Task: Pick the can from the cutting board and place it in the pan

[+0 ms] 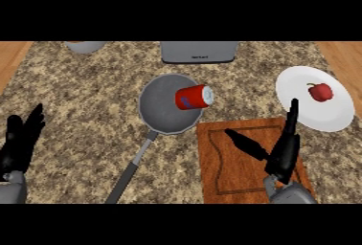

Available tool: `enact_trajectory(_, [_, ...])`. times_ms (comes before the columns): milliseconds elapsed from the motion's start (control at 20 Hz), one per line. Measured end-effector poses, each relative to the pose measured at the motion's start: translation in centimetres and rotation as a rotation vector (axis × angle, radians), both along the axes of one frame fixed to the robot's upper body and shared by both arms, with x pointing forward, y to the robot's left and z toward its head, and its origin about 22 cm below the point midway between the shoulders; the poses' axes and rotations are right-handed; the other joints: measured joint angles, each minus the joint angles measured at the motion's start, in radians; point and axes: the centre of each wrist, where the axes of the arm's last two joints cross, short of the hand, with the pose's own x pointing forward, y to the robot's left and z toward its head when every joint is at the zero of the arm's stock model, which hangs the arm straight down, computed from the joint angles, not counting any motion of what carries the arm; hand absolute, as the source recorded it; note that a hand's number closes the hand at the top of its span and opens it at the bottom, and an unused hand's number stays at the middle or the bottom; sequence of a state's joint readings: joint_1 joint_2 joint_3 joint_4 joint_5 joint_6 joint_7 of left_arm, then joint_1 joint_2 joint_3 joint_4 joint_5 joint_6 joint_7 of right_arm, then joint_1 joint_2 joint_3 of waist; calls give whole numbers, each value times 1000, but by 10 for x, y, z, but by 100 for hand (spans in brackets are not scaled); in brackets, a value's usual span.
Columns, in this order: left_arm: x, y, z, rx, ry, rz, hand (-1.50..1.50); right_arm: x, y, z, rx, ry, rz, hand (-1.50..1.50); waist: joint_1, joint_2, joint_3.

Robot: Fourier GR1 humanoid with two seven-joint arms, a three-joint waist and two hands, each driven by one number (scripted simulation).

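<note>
Red can (193, 97) lying on its side in the grey pan (159, 112), right hand (283, 153) above the wooden cutting board (233, 167) — fingers spread, holding nothing — left hand (20, 141) open, resting at the counter's left edge

left hand (20, 141): black, slim tapered fingers | right hand (283, 153): black, long pointed fingers and thumb | forearms: grey, rounded cuffs at wrists | markings: cannot tell

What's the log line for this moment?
can: in pan | board: bare | right hand: open over board | left hand: open, resting
</note>
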State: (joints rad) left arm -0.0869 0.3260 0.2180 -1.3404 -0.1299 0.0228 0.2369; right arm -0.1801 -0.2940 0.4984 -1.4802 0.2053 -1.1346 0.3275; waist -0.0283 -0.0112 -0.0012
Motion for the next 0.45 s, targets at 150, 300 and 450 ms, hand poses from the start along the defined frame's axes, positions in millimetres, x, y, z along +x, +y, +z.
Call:
enact_trajectory(150, [2,-5,1,-3,1,1,0,-34,-26,12,-13,3,11,-150,0,2,0])
enact_trajectory(300, [3,-5,-1,1,0,-6,0,-66,-45,21,-21,9,13,-150,5,5,1])
enact_trajectory(450, [2,-5,-1,-4,-6,-11,0,-94,-58,31,-33,7,17,-150,9,7,1])
